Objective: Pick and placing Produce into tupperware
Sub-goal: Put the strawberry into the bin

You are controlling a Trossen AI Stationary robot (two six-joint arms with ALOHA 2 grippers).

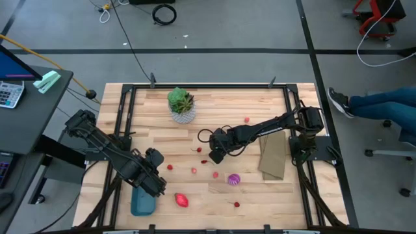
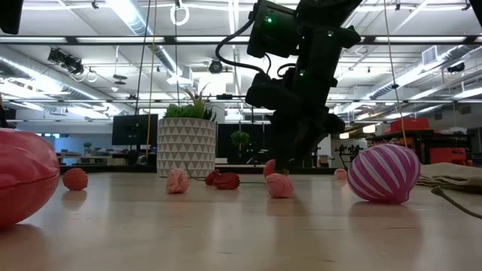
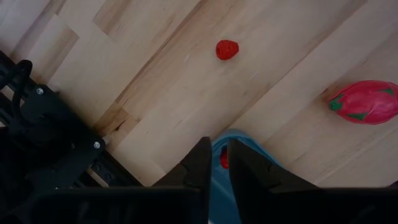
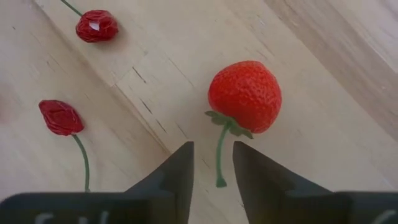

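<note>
Both grippers are dark and hard. From above, the right gripper (image 1: 214, 155) reaches low across the middle of the pale wooden table (image 1: 214, 110), and the left gripper (image 1: 156, 185) hangs over the near left part. A smooth blue tray (image 1: 143, 203) with round corners lies just beside the left gripper. An oval pink fruit (image 1: 181, 199) lies next to the tray. A purple striped ball (image 1: 233, 179) sits nearer the middle. Small red berries (image 1: 194, 170) are dotted about the wood.

From table height, the ball has white stripes, and a spiky green plant (image 2: 187, 111) stands in a white patterned pot (image 2: 186, 147).

By the left wrist, the fingers (image 3: 196, 167) stand close together over the tray, with nothing between them. One tiny red piece (image 3: 224, 158) lies inside the tray.

By the right wrist, the fingers (image 4: 180, 171) are narrow too, holding nothing. A bumpy red strawberry (image 4: 244, 96) with a green stem lies just ahead of them. Two shiny cherries (image 4: 97, 25) lie nearby.
</note>
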